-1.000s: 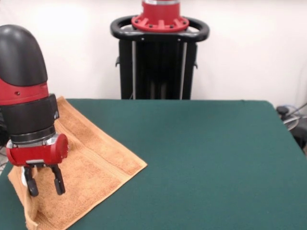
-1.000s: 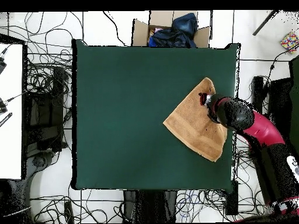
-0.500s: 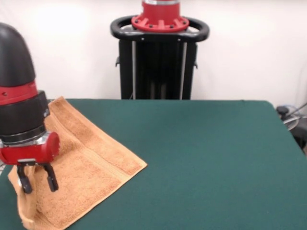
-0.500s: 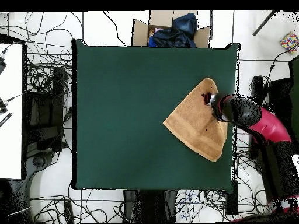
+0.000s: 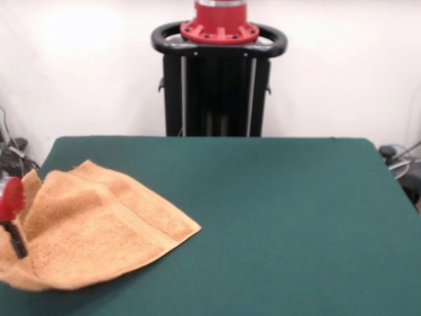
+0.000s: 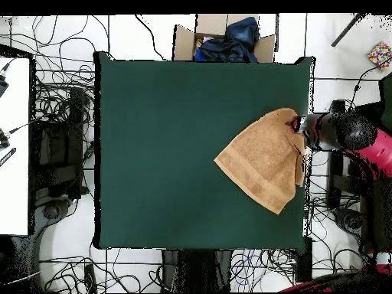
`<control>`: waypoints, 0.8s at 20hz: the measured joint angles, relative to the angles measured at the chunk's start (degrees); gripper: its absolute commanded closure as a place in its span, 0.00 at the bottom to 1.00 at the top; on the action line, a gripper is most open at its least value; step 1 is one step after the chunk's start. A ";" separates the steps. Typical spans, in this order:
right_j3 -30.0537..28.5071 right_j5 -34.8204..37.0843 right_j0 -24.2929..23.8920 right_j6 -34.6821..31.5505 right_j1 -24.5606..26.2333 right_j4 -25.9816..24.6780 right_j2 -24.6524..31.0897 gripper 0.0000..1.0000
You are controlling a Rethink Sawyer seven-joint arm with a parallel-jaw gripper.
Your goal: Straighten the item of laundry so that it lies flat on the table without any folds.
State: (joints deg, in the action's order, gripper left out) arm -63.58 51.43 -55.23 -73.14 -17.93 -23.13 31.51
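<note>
The orange-tan terry-cloth towel (image 5: 99, 227) lies at the lower left of the front view, near the corner of the dark green felt-topped table (image 5: 276, 217), spread in part but with its left side lifted and rumpled rather than flat. That side rises because the red and black gripper (image 5: 12, 217), at the frame's left edge, appears clenched on the cloth's edge, probably to draw a fold outward past the table's side.

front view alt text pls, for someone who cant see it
An orange-tan towel lies rumpled at the left edge of a dark green table, one corner raised beside a red and black gripper that is mostly out of frame.
</note>
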 measured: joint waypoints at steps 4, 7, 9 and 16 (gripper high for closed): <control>4.07 0.69 0.20 2.92 1.03 -0.65 0.02 0.00; 5.83 0.73 0.33 4.21 1.30 -0.76 0.02 0.00; 6.05 0.73 0.35 4.34 1.19 -0.79 0.02 0.00; 2.98 0.38 0.08 4.34 -1.65 -0.79 0.02 0.00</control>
State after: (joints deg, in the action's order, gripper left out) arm -60.60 51.81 -55.15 -68.80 -19.58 -23.92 31.53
